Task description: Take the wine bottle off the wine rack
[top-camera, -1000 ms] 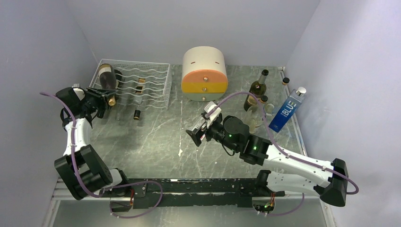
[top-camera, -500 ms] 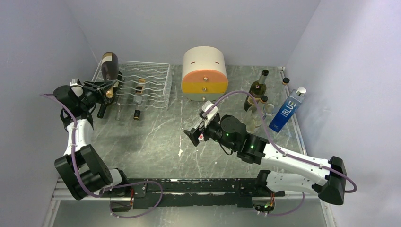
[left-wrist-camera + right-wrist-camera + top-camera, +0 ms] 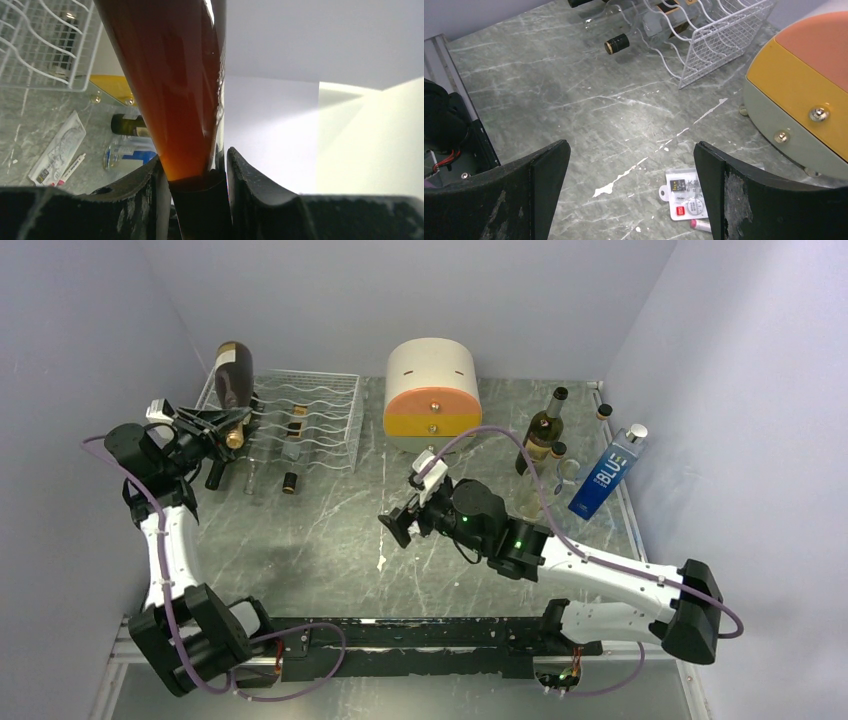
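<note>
At the far left, our left gripper (image 3: 222,430) is clamped on the neck of the wine bottle (image 3: 233,370), just above its gold cap. The bottle is tipped steeply, base uppermost, and sits over the left end of the wine rack (image 3: 310,425). From above we cannot tell whether the glass touches the wire. In the left wrist view the two dark fingers (image 3: 145,195) press on either side of the dark capsule, and the amber-brown body rises away from them, with the rack's grid off to one side.

On the rack's lower shelves we see other bottles lying flat. One clear bottle with a dark cap (image 3: 290,481) pokes out of the front over the grey marble table (image 3: 320,560), and a second dark cap (image 3: 213,480) shows near the rack's left front corner.

Next to the right, well apart from the rack, stands the round cream-and-orange drawer cabinet (image 3: 432,395), with its small knobs facing us.

In front of the cabinet our right gripper (image 3: 398,527) hangs over bare table. Its jaws are spread wide and there is nothing between them. The right wrist view shows a small white packet (image 3: 686,192) lying on the marble between the two fingers (image 3: 544,170).

Along the right side we find a green bottle (image 3: 541,430) standing upright. A tall blue bottle (image 3: 605,475) stands near it by the wall, and some smaller clear bottles are between them.
</note>
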